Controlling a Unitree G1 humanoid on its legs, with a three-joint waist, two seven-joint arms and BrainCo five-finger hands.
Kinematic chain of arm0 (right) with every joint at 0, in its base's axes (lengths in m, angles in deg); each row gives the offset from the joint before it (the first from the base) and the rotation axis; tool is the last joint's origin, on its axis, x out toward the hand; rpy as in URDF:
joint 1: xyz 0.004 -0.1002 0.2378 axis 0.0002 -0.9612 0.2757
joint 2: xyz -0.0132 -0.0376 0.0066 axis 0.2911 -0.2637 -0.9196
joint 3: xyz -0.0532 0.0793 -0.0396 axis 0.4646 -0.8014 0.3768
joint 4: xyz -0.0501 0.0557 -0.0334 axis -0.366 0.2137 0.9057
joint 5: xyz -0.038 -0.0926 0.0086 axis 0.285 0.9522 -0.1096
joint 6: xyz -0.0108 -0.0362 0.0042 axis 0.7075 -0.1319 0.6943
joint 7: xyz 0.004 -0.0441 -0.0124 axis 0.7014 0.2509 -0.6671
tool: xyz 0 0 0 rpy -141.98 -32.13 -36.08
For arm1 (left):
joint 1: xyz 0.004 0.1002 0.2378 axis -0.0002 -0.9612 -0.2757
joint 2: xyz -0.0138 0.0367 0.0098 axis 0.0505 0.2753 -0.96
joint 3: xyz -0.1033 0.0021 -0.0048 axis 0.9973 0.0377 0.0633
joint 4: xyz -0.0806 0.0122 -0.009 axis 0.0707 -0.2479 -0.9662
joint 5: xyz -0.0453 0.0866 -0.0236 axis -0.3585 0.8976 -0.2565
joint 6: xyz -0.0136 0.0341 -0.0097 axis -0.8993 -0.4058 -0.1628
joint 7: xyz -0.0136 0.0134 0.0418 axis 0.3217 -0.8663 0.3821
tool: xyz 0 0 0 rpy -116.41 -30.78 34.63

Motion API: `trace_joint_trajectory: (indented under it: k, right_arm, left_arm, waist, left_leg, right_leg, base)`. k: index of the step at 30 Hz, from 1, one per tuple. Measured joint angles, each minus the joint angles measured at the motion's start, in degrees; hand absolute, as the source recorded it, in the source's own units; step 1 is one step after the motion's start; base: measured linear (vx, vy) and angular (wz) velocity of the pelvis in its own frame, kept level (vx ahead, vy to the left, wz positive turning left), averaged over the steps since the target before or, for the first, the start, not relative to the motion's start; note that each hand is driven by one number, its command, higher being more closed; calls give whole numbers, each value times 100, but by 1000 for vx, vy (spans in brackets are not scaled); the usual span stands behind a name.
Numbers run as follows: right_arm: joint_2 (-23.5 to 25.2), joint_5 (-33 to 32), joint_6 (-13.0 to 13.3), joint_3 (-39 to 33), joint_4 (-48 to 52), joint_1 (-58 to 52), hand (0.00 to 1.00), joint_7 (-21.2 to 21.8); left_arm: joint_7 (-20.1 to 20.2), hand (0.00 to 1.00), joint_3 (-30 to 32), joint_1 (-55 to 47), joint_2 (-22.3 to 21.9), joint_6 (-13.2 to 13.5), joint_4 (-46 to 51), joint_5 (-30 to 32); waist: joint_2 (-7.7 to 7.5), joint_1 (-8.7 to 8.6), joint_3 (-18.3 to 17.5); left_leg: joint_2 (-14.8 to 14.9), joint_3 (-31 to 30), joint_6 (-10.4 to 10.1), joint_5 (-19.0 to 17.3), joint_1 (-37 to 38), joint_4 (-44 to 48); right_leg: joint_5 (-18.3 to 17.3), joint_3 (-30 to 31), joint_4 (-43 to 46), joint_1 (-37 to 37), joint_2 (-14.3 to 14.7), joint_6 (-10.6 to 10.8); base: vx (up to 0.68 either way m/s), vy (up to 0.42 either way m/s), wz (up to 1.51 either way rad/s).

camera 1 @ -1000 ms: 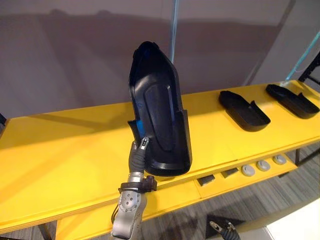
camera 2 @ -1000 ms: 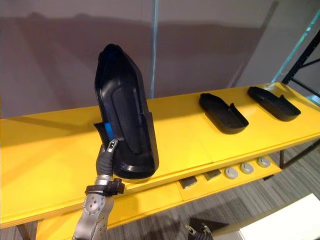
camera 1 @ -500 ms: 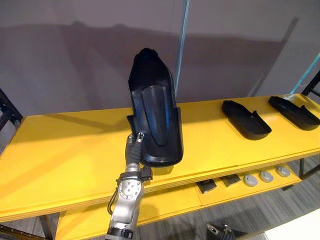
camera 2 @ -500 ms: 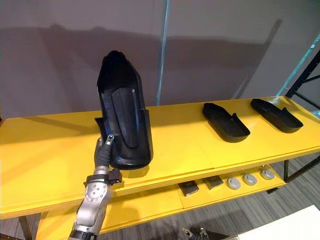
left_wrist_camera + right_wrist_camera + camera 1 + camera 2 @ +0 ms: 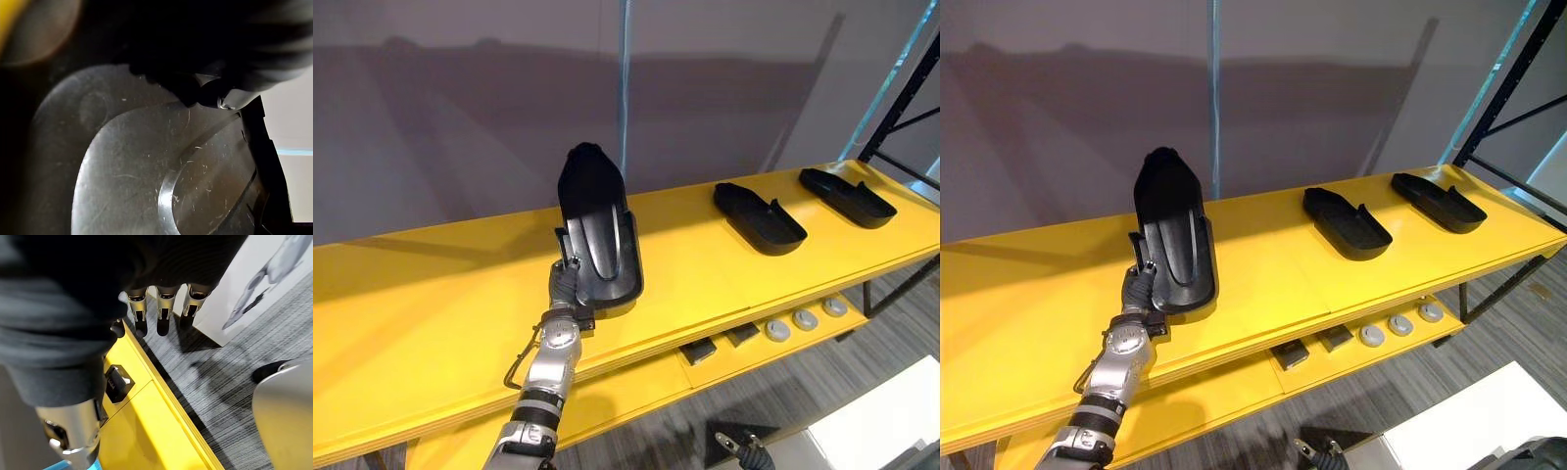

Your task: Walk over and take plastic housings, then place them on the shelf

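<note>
A long black plastic housing (image 5: 597,235) stands tilted, nearly upright, over the yellow shelf top (image 5: 431,323). My left hand (image 5: 570,284) is shut on its lower left edge. The housing's lower end is right at the shelf surface, and I cannot tell whether it touches. Up close, the left wrist view shows the scratched inner face of the housing (image 5: 146,171) with a fingertip (image 5: 229,100) curled over its rim. Two more black housings (image 5: 759,217) (image 5: 847,196) lie flat on the shelf to the right. My right hand (image 5: 159,308) hangs open beside the shelf's lower board, above the floor.
The lower yellow board holds round grey discs (image 5: 803,320) and small dark blocks (image 5: 700,351). A black rack upright (image 5: 901,98) stands at the shelf's right end. A light blue post (image 5: 625,88) rises behind the shelf. A white panel (image 5: 871,431) lies on the floor at lower right.
My left hand has carried the housing forward and down, from high above the shelf to just at its top. The camera has shifted as well.
</note>
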Motion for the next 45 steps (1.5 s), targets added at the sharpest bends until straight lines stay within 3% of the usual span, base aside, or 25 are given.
trace_joint_trajectory:
  k: [4,11,12,20,31,45]
  right_arm:
    - [-5,0,0,-87,-14,135,0,0]
    - [-5,-1,2,-88,-18,199,0,0]
    - [-5,-1,2,-88,-20,186,0,-1]
    - [-5,-1,5,-89,-45,232,0,-9]
    - [-50,-1,9,-98,-225,544,0,-17]
    - [-138,94,1,-87,-208,793,0,-25]
  left_arm:
    - [-18,100,108,304,-15,-87,-420,51]
    - [-13,100,211,713,-9,-126,-803,431]
    - [-14,0,258,763,-6,-125,-839,474]
    - [-137,0,557,1196,-55,-4,-1303,405]
    - [-244,0,632,1434,-147,73,-1443,-317]
    - [-46,0,-125,599,-452,105,-164,-827]
  waist:
    - [97,-64,154]
    - [101,-124,333]
    - [102,-130,333]
    - [114,-183,351]
    - [153,-189,514]
    - [223,-183,594]
  left_leg:
    - [10,-1,-22,14,-72,0]
    - [53,8,-60,8,-90,-4]
    - [58,12,-64,5,-116,-5]
    - [64,44,-89,-11,-158,-3]
    - [62,-2,-114,-27,-75,-4]
    - [61,-149,-119,-18,-38,-2]
  right_leg:
    - [0,0,18,-83,8,-1]
    - [-1,10,33,-157,44,-5]
    - [-2,15,32,-186,49,-5]
    - [4,43,1,-189,62,-13]
    - [35,-7,-111,-32,64,-48]
    - [34,-147,-194,111,63,-50]
  base:
    - [-17,-2,0]
    - [-47,-5,-1]
    - [-55,7,-2]
    - [-5,1,0]
    - [-25,7,2]
    - [-19,2,5]
